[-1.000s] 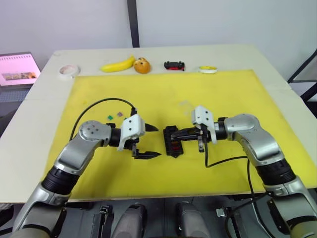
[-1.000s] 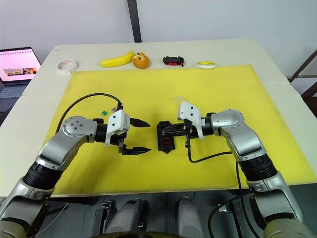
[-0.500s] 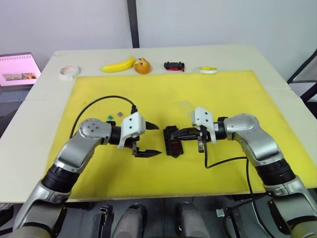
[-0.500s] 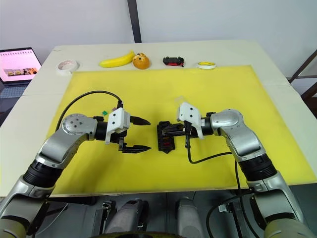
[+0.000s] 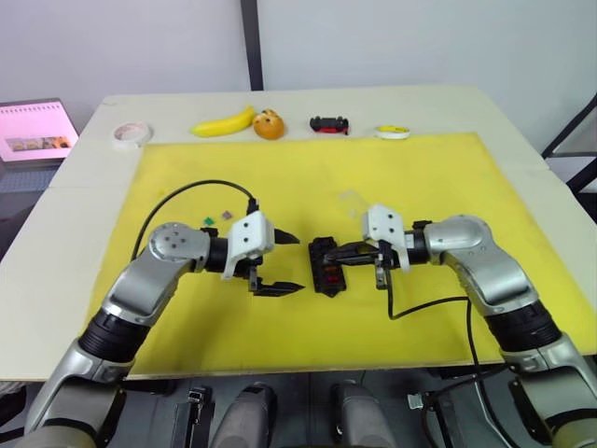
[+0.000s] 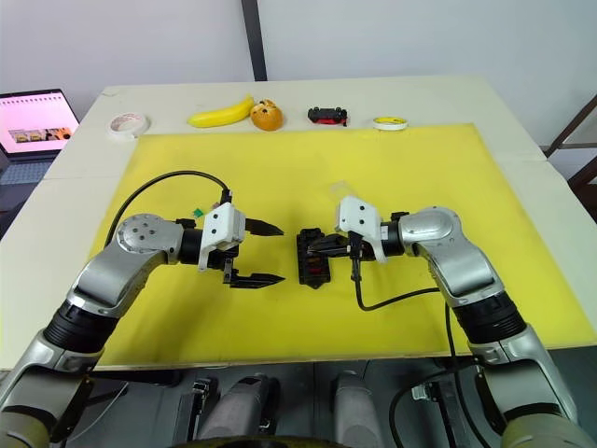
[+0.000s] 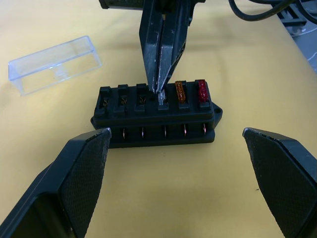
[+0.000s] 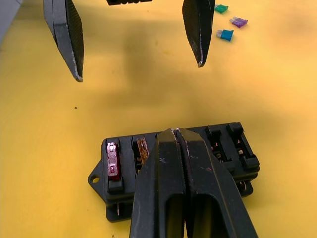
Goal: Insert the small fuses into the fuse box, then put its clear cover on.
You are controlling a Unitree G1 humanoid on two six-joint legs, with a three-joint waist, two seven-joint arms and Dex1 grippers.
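Fuse box [image 7: 157, 116] under pinched-together right gripper [image 7: 159, 94] tips; left gripper [image 5: 284, 264] wide apart.

Both arms reach forward with elbows bent outward, forearms angled inward so the two grippers face each other. The left gripper [image 5: 283, 264] is held level, its jaws spread wide apart with one finger above the other. The right gripper [image 5: 347, 252] points toward the left one, its jaws pressed together to a narrow tip. A black cable loops from each wrist.
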